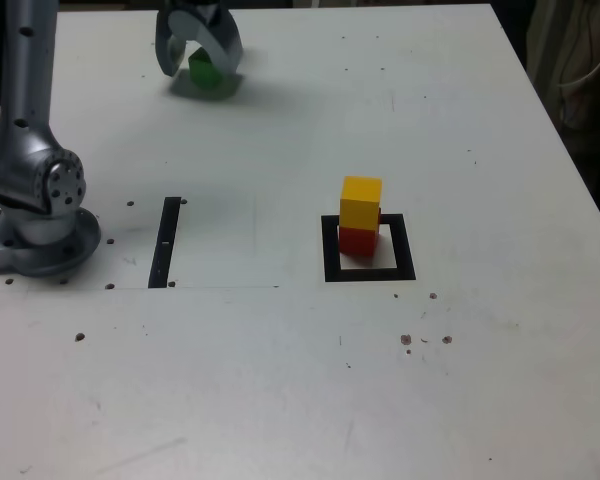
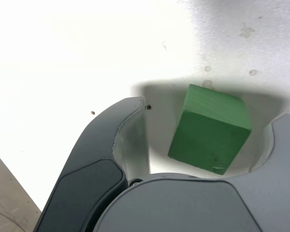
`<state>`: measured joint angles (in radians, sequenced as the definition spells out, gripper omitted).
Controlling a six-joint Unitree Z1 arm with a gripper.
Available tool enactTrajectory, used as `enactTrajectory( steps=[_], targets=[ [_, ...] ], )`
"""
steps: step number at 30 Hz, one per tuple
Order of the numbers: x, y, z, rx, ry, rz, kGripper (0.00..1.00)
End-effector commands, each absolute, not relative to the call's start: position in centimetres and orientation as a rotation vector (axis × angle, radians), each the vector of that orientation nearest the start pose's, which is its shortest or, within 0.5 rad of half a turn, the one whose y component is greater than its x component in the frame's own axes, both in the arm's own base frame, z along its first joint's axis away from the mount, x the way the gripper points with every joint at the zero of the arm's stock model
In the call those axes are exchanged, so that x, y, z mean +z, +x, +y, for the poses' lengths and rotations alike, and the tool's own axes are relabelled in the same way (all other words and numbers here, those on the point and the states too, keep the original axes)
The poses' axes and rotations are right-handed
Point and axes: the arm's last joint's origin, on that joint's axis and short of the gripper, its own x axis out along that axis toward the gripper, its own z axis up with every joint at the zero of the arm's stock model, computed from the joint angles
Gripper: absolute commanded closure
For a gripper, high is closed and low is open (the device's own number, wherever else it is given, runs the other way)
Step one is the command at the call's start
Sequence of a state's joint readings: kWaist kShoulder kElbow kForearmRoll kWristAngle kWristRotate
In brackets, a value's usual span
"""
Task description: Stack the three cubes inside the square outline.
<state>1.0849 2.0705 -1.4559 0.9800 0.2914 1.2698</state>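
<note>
White and lightly scuffed, the bench (image 1: 280,380) fills nearly the whole exterior view, dotted with small dark specks and screw holes, and a thin seam crosses it from side to side ahead of the nearest stretch.

Just past that seam lies the square outline (image 1: 370,271), a thick black frame with a white centre, toward the exterior view's right. Inside it the red cube (image 1: 358,240) sits against the far edge of the frame, and the yellow cube (image 1: 360,201) rests directly on top of it, turned slightly so its edges do not quite line up with the one below.

Level with the frame, toward the exterior view's left, a thin black strip (image 1: 166,242) lies flat on the bench, running away from the camera. Just beside it, further left, stands the arm's grey round base (image 1: 42,240), with the arm's column rising out of the top of the picture.

At the far end of the bench, well apart from the stack, the tool (image 1: 199,62) hangs low over the surface with the green cube (image 1: 204,72) between its two curved dark jaws. In the wrist view the green cube (image 2: 210,129) sits on the bench, set at an angle to the jaws. The jaws stand apart, one on each side of the cube: a clear gap shows between the cube and the one jaw, while the opposite jaw is near its corner, and whether it touches there cannot be told.
</note>
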Motion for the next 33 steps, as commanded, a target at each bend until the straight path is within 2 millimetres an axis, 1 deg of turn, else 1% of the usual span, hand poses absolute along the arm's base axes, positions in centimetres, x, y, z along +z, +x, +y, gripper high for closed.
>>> enactTrajectory(
  steps=[1, 8, 18, 23, 29, 33],
  targets=[
    [21.81, 16.27, 33.88, -0.066, 0.236, 1.833, 0.21],
    [21.84, 16.44, 34.17, -0.043, 0.25, 1.817, 0.33],
    [21.79, 16.52, 34.32, -0.033, 0.257, 1.812, 0.4],
    [21.7, 16.53, 34.31, -0.036, 0.254, 1.813, 0.41],
    [21.8, 16.74, 34.4, -0.036, 0.252, 1.779, 0.57],
    [21.83, 17.02, 34.46, -0.036, 0.249, 1.731, 0.63]
  ],
)
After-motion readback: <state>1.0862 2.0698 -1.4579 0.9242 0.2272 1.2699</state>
